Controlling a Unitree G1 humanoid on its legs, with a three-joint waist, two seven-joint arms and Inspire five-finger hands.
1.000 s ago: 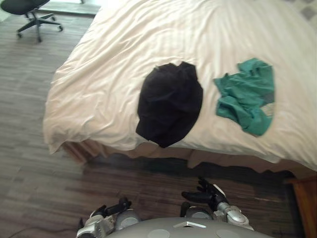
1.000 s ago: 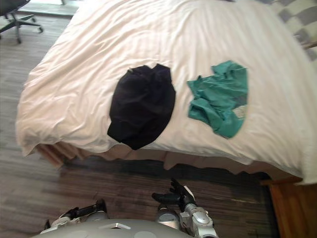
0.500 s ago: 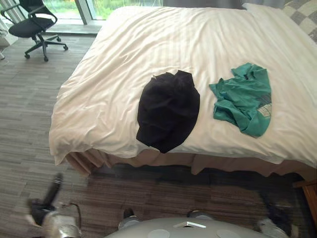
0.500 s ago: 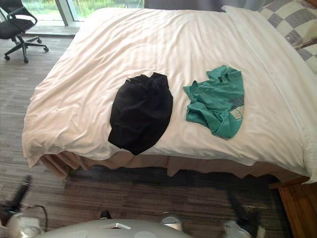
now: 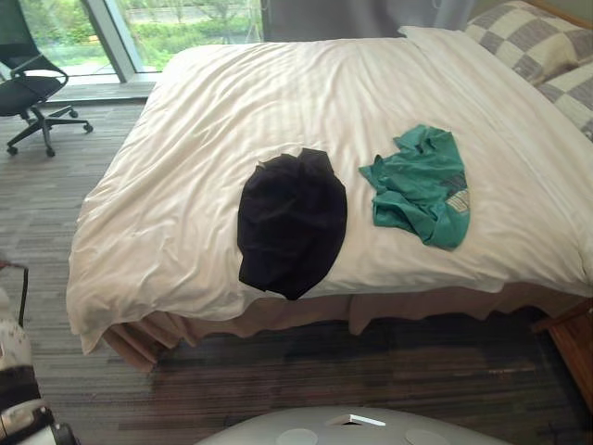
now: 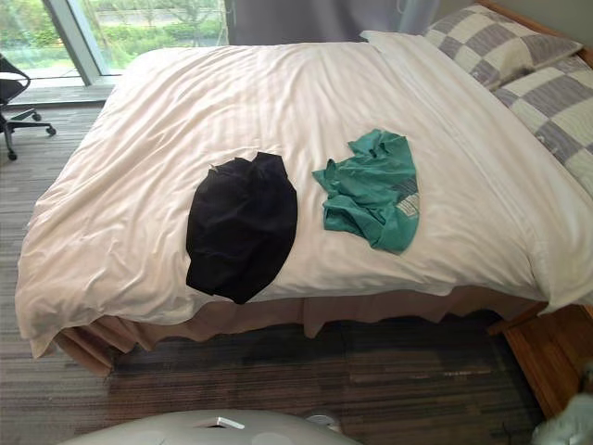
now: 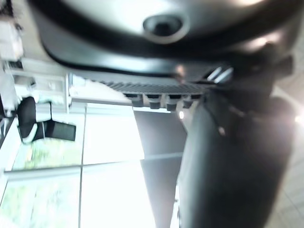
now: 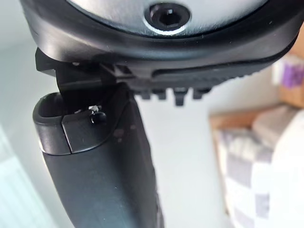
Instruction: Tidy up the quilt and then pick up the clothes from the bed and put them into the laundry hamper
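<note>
dark right hand (image 8: 102, 166), silver-grey shell (image 8: 109, 4)

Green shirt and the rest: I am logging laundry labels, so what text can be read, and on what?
No text can be read.
The green shirt bears a pale printed patch, too blurred to read.
The black garment, white quilt and checked pillows show no print.

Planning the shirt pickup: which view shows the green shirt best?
The right eye view: the green shirt lies whole near the middle, on the quilt beside the black garment. The left eye view shows it whole too, further right. The wrist views face elsewhere.
</note>
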